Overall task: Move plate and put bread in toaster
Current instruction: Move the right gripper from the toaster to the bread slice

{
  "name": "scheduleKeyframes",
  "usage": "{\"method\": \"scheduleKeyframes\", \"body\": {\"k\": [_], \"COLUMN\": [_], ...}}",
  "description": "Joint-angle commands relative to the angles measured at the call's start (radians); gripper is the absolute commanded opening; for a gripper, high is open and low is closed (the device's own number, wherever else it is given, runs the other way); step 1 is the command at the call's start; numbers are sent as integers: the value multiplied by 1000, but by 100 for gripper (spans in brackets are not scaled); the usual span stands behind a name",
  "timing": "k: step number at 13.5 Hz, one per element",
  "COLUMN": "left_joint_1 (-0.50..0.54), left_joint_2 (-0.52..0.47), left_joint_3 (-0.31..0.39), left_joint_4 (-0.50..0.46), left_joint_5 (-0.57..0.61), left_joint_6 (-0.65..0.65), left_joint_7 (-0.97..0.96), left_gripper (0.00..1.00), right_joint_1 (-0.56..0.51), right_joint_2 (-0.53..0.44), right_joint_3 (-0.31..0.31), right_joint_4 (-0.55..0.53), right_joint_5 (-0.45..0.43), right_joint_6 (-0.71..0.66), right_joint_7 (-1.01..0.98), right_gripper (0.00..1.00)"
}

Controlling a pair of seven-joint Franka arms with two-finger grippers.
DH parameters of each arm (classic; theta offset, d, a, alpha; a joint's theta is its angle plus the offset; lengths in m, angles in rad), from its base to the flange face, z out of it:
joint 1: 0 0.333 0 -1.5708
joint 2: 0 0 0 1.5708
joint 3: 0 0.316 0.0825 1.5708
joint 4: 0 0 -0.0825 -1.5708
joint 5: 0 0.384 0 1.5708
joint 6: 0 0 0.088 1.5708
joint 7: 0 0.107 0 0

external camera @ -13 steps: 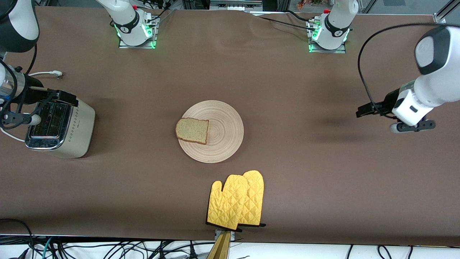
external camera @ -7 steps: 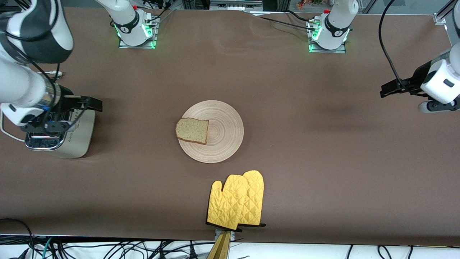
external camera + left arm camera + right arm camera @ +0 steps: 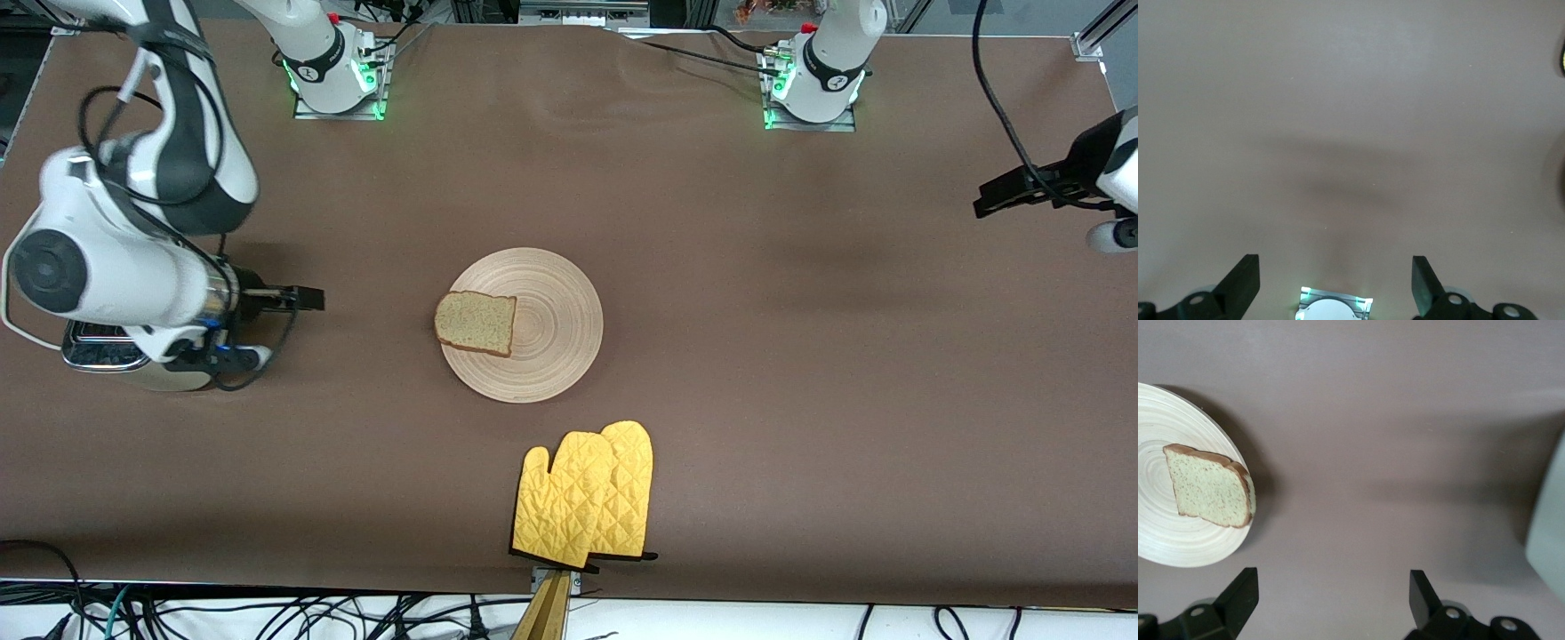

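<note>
Bread (image 3: 476, 323) lies on the plate (image 3: 551, 356) — both claws, right (image 3: 1331, 597) and left (image 3: 1335, 280), seemingly wide, empty.

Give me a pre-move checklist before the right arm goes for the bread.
1. Right gripper open and empty, over bare table between toaster and plate: ok.
2. Bread lying flat on the plate, overhanging the rim toward the right arm's end: ok.
3. Toaster slots free: cannot tell, right arm covers most of it.
4. Left gripper open, over bare table at the left arm's end, away from the plate: ok.
5. Yellow oven mitts nearer the camera than the plate, not touching it: ok.
</note>
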Motion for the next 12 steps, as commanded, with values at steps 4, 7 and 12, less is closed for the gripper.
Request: {"method": "scheduleKeyframes", "body": {"k": [4,7,12], "left_joint_1": [-115,-117,-120], "left_joint_2": [-3,-2,0], "left_joint_3": [72,71,72], "left_joint_4": [26,26,48], "left_joint_5": [-16,-27,-51], "left_joint_6": [-28,-26,-28], "left_joint_7": [3,2,1], "left_gripper": [100,100,100], "right_joint_1": [93,117,142], "right_joint_2": [95,142,190], "right_joint_3": [-1,-1,-1], "right_joint_4": [-20,-20,-23], "right_joint_5": [16,77,114], "right_joint_6": [158,181,202], "right_joint_7": [90,93,108], "right_gripper": [100,100,100]}}
